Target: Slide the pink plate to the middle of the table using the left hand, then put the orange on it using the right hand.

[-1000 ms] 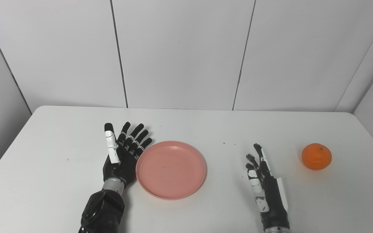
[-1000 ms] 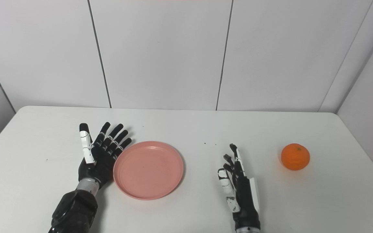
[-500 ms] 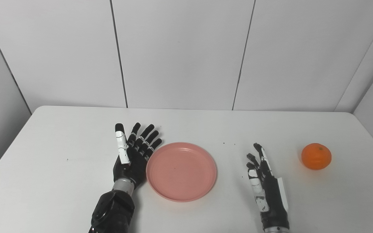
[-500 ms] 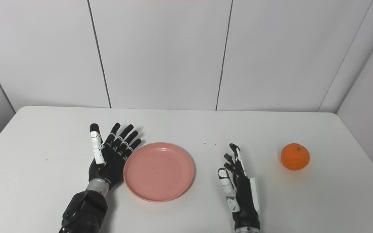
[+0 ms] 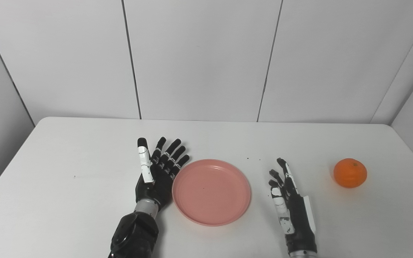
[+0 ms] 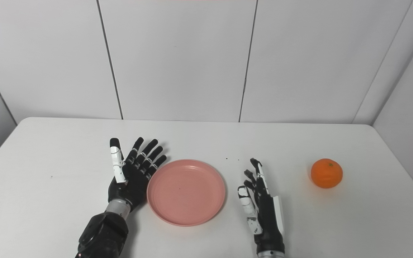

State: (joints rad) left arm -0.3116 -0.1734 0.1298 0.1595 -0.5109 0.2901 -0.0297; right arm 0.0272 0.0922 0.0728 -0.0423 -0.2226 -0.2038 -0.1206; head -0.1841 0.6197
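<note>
Tabletop [image 5: 66,200]: we keep the push flat and slow so nothing tips.
Pink plate [image 5: 212,191]: lower centre; we nudge it slightly rightward, then stop.
Left hand [image 5: 156,172]: fingers spread, edge against the plate's left rim, gripping nothing.
Right hand [image 5: 290,204]: lower right, loosely spread, empty.
Orange [image 5: 350,173]: far right, untouched.

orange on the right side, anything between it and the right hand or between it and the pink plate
Only bare white table separates the round orange from the open right hand. That hand itself sits between the orange and the round pink plastic plate, so the path isn't otherwise blocked.
</note>
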